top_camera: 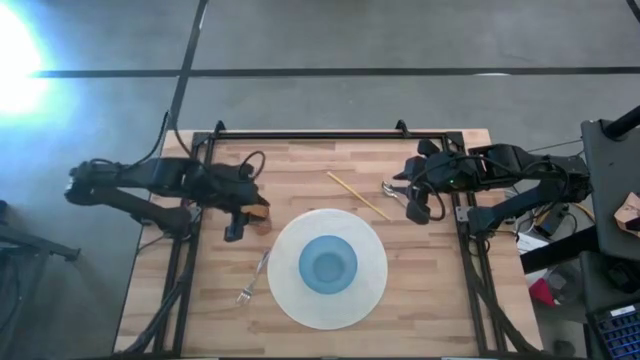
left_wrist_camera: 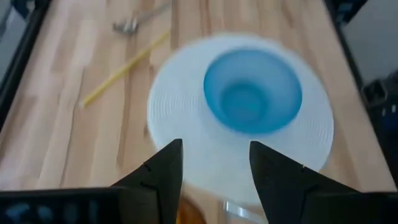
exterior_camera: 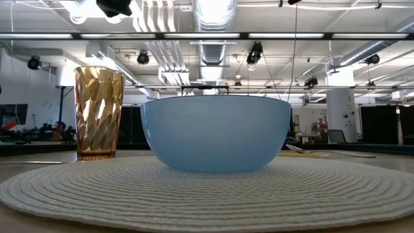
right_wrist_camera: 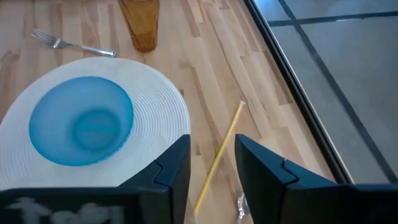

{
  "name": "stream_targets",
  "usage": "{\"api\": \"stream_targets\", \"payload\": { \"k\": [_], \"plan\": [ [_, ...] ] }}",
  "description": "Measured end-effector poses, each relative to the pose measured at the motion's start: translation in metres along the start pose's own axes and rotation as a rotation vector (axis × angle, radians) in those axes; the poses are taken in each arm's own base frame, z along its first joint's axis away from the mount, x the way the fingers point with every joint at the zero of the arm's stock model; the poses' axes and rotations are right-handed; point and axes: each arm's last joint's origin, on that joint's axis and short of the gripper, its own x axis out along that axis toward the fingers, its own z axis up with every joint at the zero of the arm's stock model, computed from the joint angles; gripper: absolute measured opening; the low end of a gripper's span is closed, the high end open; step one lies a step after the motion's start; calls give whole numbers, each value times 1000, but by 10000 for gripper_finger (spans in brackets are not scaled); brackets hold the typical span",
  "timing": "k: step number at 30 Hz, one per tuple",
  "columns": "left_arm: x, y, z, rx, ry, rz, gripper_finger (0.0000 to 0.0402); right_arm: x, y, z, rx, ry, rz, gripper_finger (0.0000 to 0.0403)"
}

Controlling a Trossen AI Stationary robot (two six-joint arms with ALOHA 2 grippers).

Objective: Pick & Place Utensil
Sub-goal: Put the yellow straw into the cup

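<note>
Right gripper (top_camera: 417, 212) hovers with jaws released over the silver metal spoon (top_camera: 392, 188), at two o'clock from the blue bowl (top_camera: 328, 265). It should centre on the handle before clenching. Left gripper (top_camera: 234, 232) moves at ten o'clock, jaws parted, empty.

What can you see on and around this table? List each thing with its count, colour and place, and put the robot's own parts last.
Placemat: one, white, round, middle of the table.
Bowl: one, blue, on the placemat's centre.
Cup: one, amber, upright, beside the placemat on the left arm's side.
Fork: one, silver, on the wood left of the placemat.
Chopstick: one, yellow, lying slantwise beyond the placemat.
Spoon: one, silver, near the chopstick's end, by the right gripper.
Table: one, light wood, black frame.
Left gripper: dark, open, by the cup.
Right gripper: dark, open, over the spoon.
</note>
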Motion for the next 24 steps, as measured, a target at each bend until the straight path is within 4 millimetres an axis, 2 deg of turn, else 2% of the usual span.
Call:
{"api": "stream_targets", "payload": {
  "k": [7, 13, 24],
  "plan": [
    [29, -4, -20, 10, -116, -32, 177, 3, 0, -4, -8, 34, -2, 147],
    [47, -10, -32, -11, -183, -67, 177, 19, 3, -17, -10, 102, -12, 155],
    [51, -35, -40, -28, -175, -181, 177, 56, 11, -53, 85, 274, 33, 153]
  ]
}}
